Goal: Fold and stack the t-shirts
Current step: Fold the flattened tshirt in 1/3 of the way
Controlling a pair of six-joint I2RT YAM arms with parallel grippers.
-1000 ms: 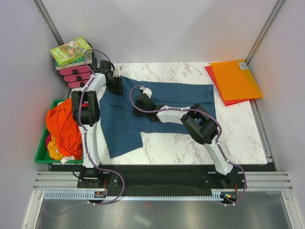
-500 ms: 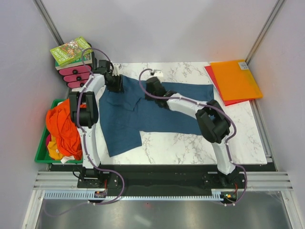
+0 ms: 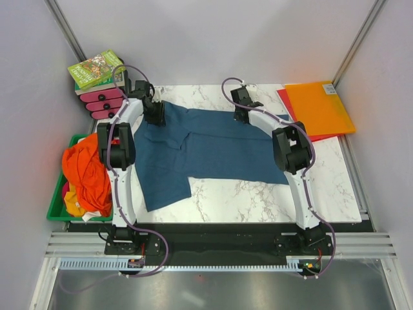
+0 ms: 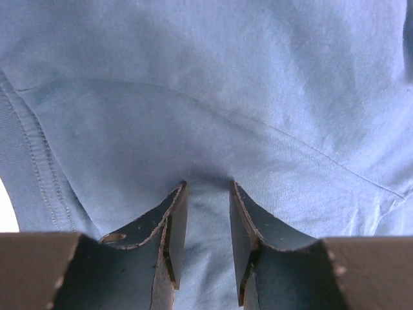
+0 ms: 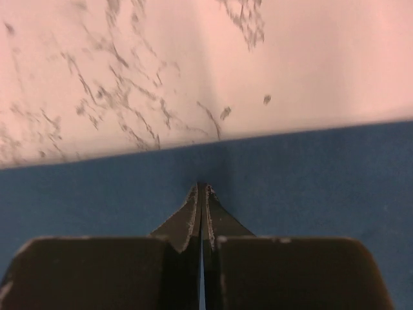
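A dark teal-blue t-shirt (image 3: 213, 148) lies spread across the marble table (image 3: 258, 200). My left gripper (image 3: 156, 115) is at its far left corner. In the left wrist view the jaws (image 4: 208, 187) stand narrowly apart with the shirt's cloth (image 4: 193, 77) filling the gap, and creases run out from the tips. My right gripper (image 3: 242, 106) is at the shirt's far edge, towards the right. In the right wrist view its jaws (image 5: 202, 187) are shut at the edge of the cloth (image 5: 322, 168), by bare marble (image 5: 193, 64). Orange t-shirts (image 3: 87, 171) are heaped at the left.
The orange shirts lie in a green bin (image 3: 55, 210) off the table's left edge. An orange folder (image 3: 319, 106) on a red one (image 3: 287, 103) lies at the far right corner. A book (image 3: 95, 68) on pink boxes (image 3: 103, 102) stands at the far left.
My right gripper has moved from the middle of the shirt to the far right. The left gripper has stayed at the far left corner.
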